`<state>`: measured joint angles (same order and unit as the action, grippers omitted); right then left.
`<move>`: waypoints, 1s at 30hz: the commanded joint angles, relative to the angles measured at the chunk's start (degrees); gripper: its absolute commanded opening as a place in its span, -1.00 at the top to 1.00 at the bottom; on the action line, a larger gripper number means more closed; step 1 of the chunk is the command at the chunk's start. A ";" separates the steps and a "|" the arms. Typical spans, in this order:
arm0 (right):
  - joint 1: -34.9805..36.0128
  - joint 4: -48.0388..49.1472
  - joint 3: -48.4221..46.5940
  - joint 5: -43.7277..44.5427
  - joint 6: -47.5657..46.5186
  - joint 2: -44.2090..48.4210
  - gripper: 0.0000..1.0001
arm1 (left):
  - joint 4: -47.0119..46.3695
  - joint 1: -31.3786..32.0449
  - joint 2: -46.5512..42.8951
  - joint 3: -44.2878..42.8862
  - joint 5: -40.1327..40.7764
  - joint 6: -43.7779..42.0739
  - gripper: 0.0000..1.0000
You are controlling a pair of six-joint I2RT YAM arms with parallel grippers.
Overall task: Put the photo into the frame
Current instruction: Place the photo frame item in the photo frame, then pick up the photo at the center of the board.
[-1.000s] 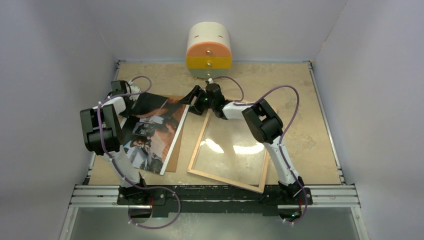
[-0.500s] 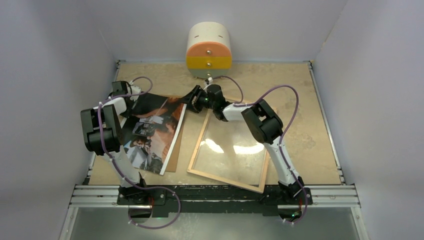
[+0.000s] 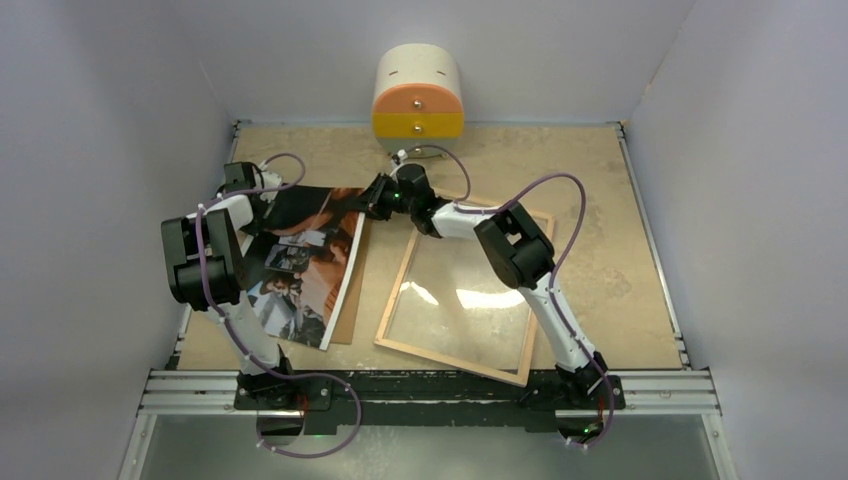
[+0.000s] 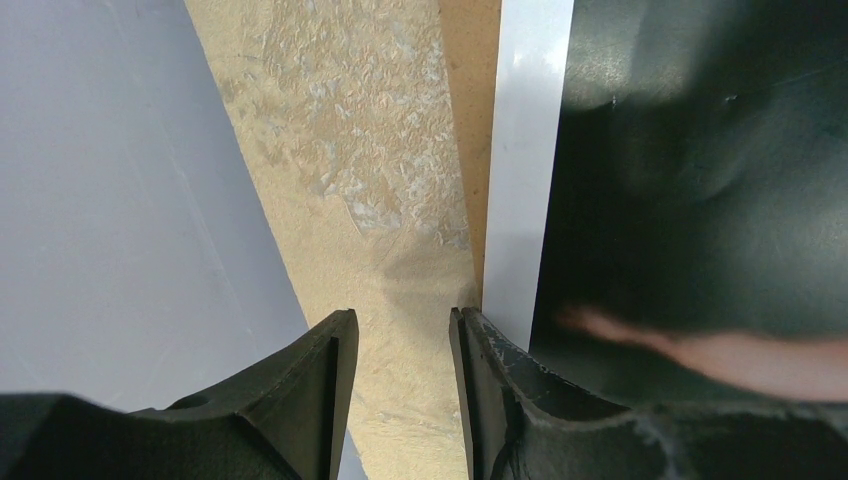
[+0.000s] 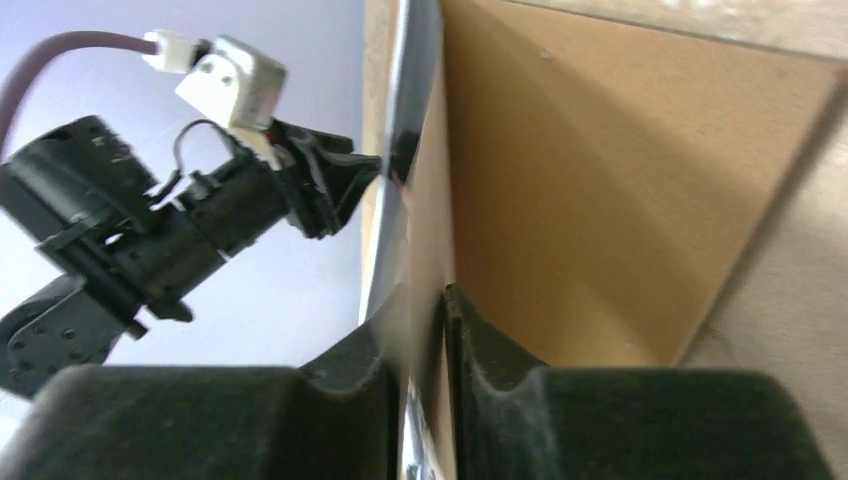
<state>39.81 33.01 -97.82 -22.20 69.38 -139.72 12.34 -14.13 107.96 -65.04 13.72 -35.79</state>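
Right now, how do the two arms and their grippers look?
The left arm and right arm share white links and bulky black joint housings, each trailed by a purple cable. The left gripper and right gripper have black, tapered fingers. No markings are visible.

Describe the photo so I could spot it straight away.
Start from the sandy tabletop and look left of the wood-rimmed glass frame. The glossy dark rectangular photo print sits there over a plain brown board; only it carries a picture and white border.
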 commanded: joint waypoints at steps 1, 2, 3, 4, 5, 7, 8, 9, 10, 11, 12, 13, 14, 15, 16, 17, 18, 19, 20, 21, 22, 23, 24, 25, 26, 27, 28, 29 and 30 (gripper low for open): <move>0.22 -7.05 -3.19 1.72 -5.69 0.41 0.69 | 5.75 -0.32 1.63 0.51 -6.07 1.10 0.13; 0.26 -8.04 -3.51 2.06 -6.70 0.72 0.83 | 6.18 -0.43 1.79 0.12 -6.21 1.18 0.13; 0.27 -8.92 -3.92 2.29 -7.68 1.09 1.00 | 6.43 -0.64 1.61 -0.32 -6.32 1.24 0.14; 0.27 -9.69 -4.34 2.40 -8.49 1.64 1.00 | 7.12 -0.90 1.44 -0.87 -6.54 1.29 0.13; 0.33 -10.40 -5.01 2.03 -9.50 2.28 1.00 | 7.90 -1.27 1.26 -1.72 -6.92 1.49 0.10; 0.27 -13.71 -7.69 1.12 -12.75 3.82 1.00 | 9.81 -1.95 0.53 -3.71 -7.60 1.93 -0.02; 0.27 -15.68 -9.33 1.14 -15.12 4.86 1.00 | 10.62 -2.22 -0.16 -4.82 -7.97 2.09 -0.07; 0.29 -17.55 -10.67 1.45 -17.20 6.52 1.00 | 11.55 -2.48 -0.96 -5.81 -8.38 2.32 -0.12; 0.30 -19.27 -11.18 1.68 -18.96 8.43 1.00 | 12.44 -2.70 -1.70 -7.25 -9.01 2.41 -0.18; 0.23 -20.83 -11.13 1.71 -20.72 10.67 1.00 | 13.25 -2.82 -2.50 -8.28 -9.47 2.68 -0.24; 0.26 -22.33 -10.92 1.90 -22.61 13.32 1.00 | 14.23 -2.90 -3.43 -9.25 -10.00 2.97 -0.32; 0.27 -23.73 -10.28 3.49 -25.24 16.09 1.00 | 15.14 -2.99 -4.25 -10.32 -10.75 3.15 -0.44; 0.31 -24.78 -9.24 5.65 -28.10 19.63 1.00 | 16.24 -3.01 -5.16 -11.28 -11.51 3.39 -0.56; 0.29 -24.95 -7.14 6.38 -30.56 23.35 1.00 | 17.16 -3.01 -5.94 -12.12 -12.23 3.58 -0.58; 0.27 -24.87 -4.78 5.92 -32.82 28.12 1.00 | 17.88 -3.01 -6.79 -12.85 -13.08 3.96 -0.58; 0.22 -25.64 -2.61 5.18 -34.24 31.93 1.00 | 18.52 -3.01 -7.55 -13.36 -13.41 4.18 -0.58; 0.00 -26.01 -0.33 5.12 -35.23 35.51 1.00 | 18.91 -3.01 -8.39 -13.82 -14.81 4.37 -0.59; -0.51 -25.13 2.13 4.13 -36.05 39.07 1.00 | 19.35 -3.01 -8.95 -14.19 -15.52 4.56 -0.58; -1.04 -23.37 5.58 2.89 -36.14 43.04 1.00 | 19.86 -3.01 -9.52 -14.62 -16.17 4.77 -0.58; -1.80 -22.12 8.90 2.58 -35.30 46.69 1.00 | 20.54 -2.95 -9.93 -15.12 -16.76 4.93 -0.57; -2.68 -21.27 11.78 2.44 -34.73 50.49 1.00 | 21.37 -2.97 -10.34 -15.58 -17.26 5.09 -0.56; -3.81 -21.14 14.22 1.49 -34.48 53.67 1.00 | 21.89 -2.93 -10.76 -15.86 -17.77 5.26 -0.55; -5.80 -22.40 15.71 0.92 -33.64 56.50 1.00 | 22.27 -2.90 -11.25 -15.91 -18.21 5.35 -0.54; -6.90 -24.57 16.89 0.56 -32.97 59.08 1.00 | 22.60 -2.84 -11.75 -15.79 -18.57 5.41 -0.54; -9.60 -27.94 17.61 1.01 -32.52 61.20 1.00 | 22.90 -2.50 -12.42 -15.59 -19.04 5.46 -0.53; -11.99 -32.64 17.84 1.62 -32.33 63.43 1.00 | 23.18 -2.03 -12.78 -15.30 -19.58 5.60 -0.53; -14.53 -36.28 18.46 2.11 -32.61 65.70 1.00 | 23.32 -1.19 -13.49 -14.77 -19.68 5.67 -0.53; -17.49 -39.63 19.36 2.52 -33.07 68.10 1.00 | 23.21 -0.10 -14.03 -14.20 -19.47 5.74 -0.52; -20.35 -42.85 19.97 2.89 -33.77 70.62 1.00 | 23.17 1.29 -14.35 -13.63 -18.97 5.86 -0.52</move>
<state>27.11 5.63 -81.56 -20.49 37.30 -72.60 33.71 -16.27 96.57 -79.33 -3.07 -31.42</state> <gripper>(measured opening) 0.004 0.766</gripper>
